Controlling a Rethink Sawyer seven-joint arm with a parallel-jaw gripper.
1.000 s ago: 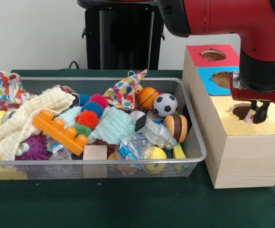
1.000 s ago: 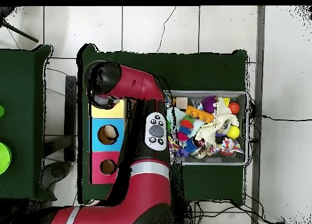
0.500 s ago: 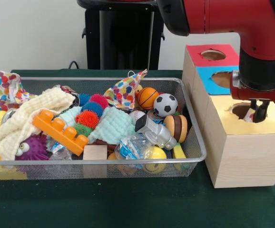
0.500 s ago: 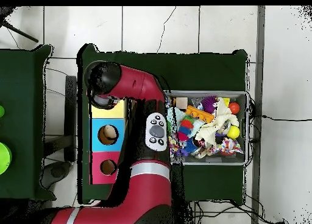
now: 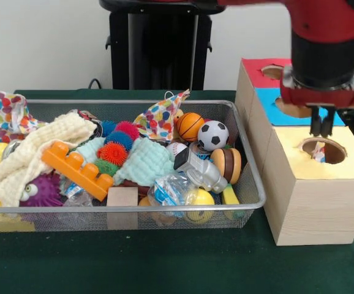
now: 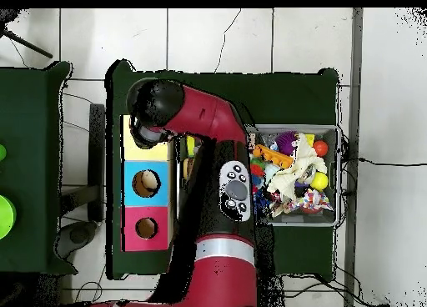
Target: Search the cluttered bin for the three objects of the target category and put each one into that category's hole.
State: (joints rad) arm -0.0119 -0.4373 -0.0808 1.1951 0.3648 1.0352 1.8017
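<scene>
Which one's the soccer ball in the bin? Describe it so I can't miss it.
Start at the wire bin and go to its end nearest the wooden box. The soccer ball sits high on the clutter there, right beside the orange basketball and above the brown-and-tan striped toy. It is the only ball that is white with black patches.

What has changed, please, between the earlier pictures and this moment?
The black gripper has risen out of the round hole in the yellow-topped wooden box and now hangs above it. A patterned item shows inside the hole. The toys in the wire mesh bin lie unchanged.
</scene>
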